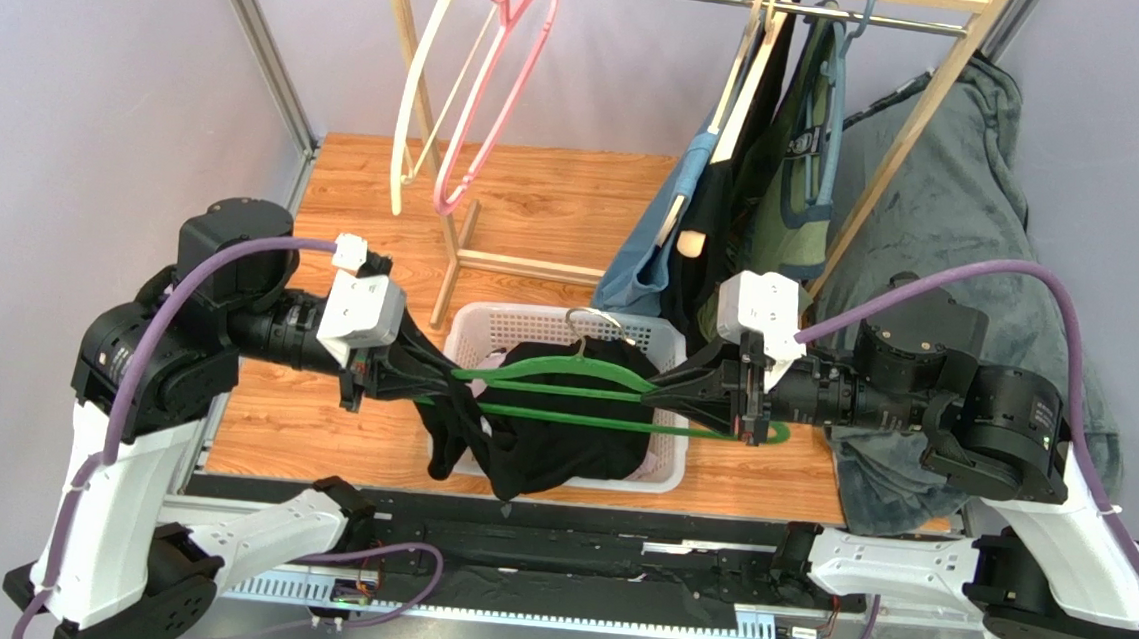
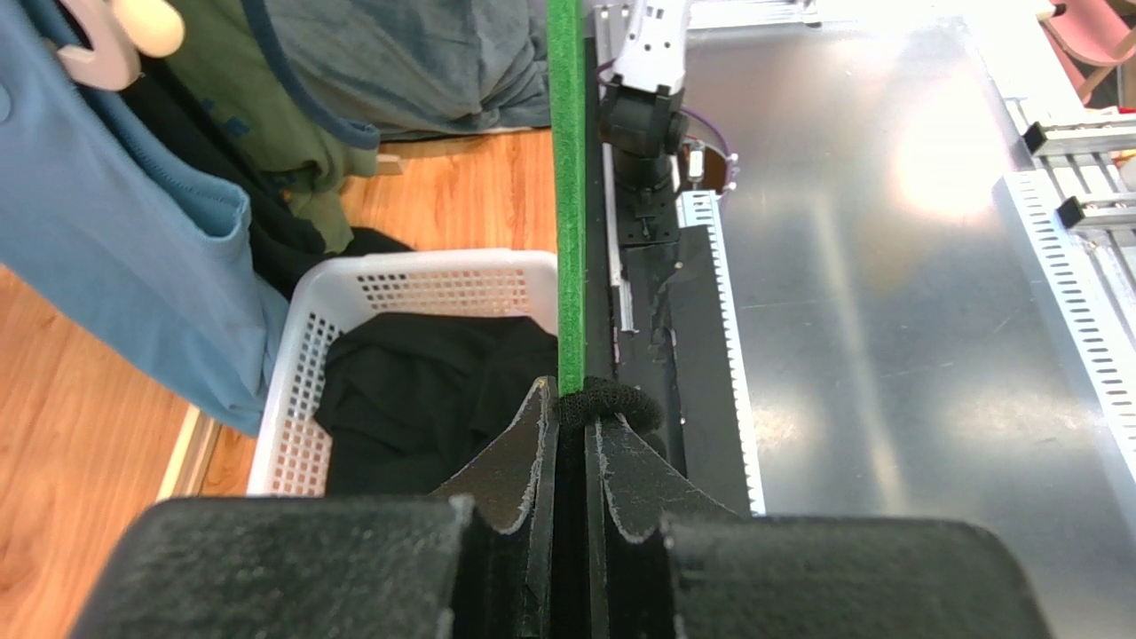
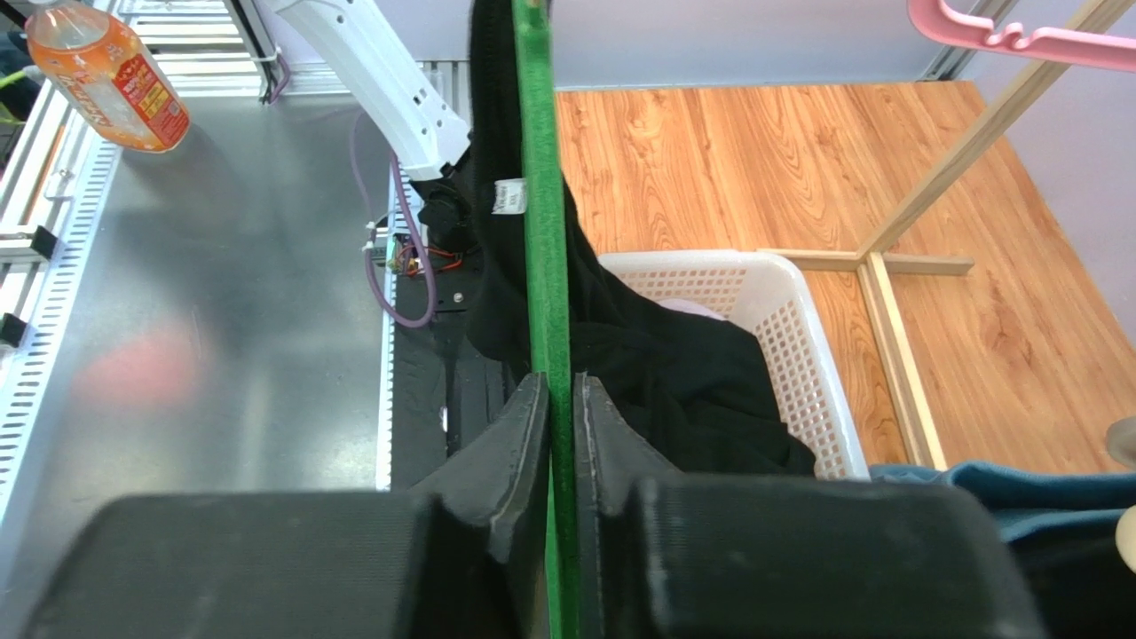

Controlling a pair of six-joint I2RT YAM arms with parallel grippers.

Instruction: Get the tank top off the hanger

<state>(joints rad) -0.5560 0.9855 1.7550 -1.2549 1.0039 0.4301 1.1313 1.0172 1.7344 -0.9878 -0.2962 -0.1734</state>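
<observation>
A green hanger (image 1: 584, 419) is held level over a white basket (image 1: 530, 322) between my two grippers. The black tank top (image 1: 552, 446) drapes from it and sags into the basket. At the hanger's left end, my left gripper (image 1: 436, 381) is shut, with a bunched black strap of the tank top (image 2: 627, 400) at its tips (image 2: 587, 393); the green bar (image 2: 570, 200) runs straight out from them. My right gripper (image 1: 664, 391) is shut on the hanger's bar (image 3: 543, 240) at the right end, pads (image 3: 558, 386) pressed on both sides. Black fabric (image 3: 667, 373) lies in the basket (image 3: 800, 360) beyond.
A wooden clothes rack (image 1: 936, 120) stands behind the basket with pink (image 1: 511, 60) and cream hangers and several hung garments (image 1: 752, 167). A grey blanket (image 1: 960, 212) lies at the right. An orange bottle (image 3: 107, 73) stands on the metal table.
</observation>
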